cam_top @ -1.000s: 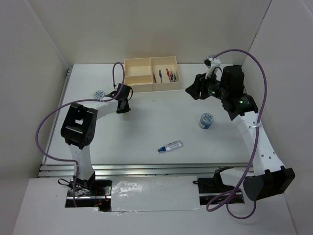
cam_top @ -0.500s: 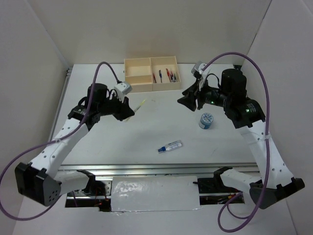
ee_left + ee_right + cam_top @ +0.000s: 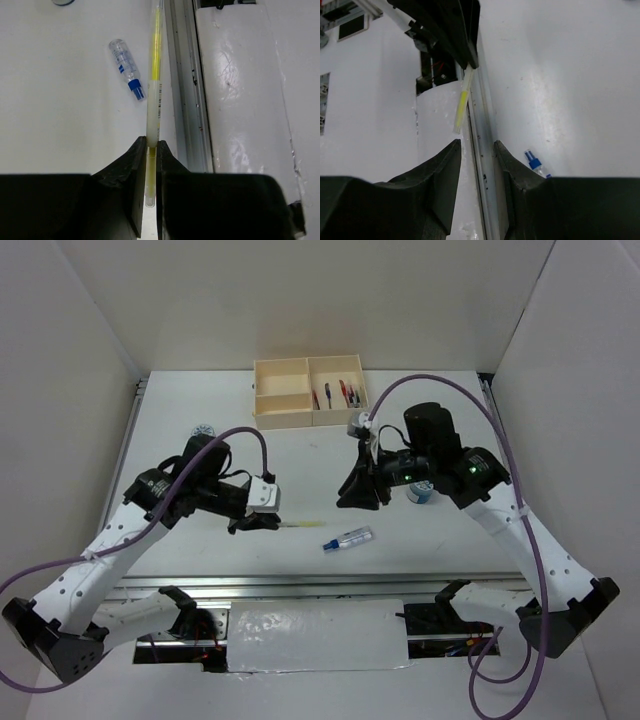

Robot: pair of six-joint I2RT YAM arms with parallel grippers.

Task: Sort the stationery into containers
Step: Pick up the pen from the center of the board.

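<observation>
A white table point(image 3: 310, 470) borders a metal rail point(image 3: 300, 582) and a glossy white sheet point(image 3: 310, 635).

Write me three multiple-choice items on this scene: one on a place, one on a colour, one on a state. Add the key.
1. Where do the red and blue pens lie?
A. in the large section of the box
B. in a small section of the box
C. on the table beside the tube

2. What colour is the core of the pen in the left claw?
A. red
B. blue
C. yellow

3. How does the right claw stand?
A. shut on the tube
B. open, holding nothing
C. shut, holding nothing

Key:
1 A, the top view shows them in the undivided right-hand section.
2 C, the left wrist view shows a yellow core in a clear barrel.
3 B, its own camera shows the fingers apart with nothing between them, and the tube lies alone on the table.
</observation>
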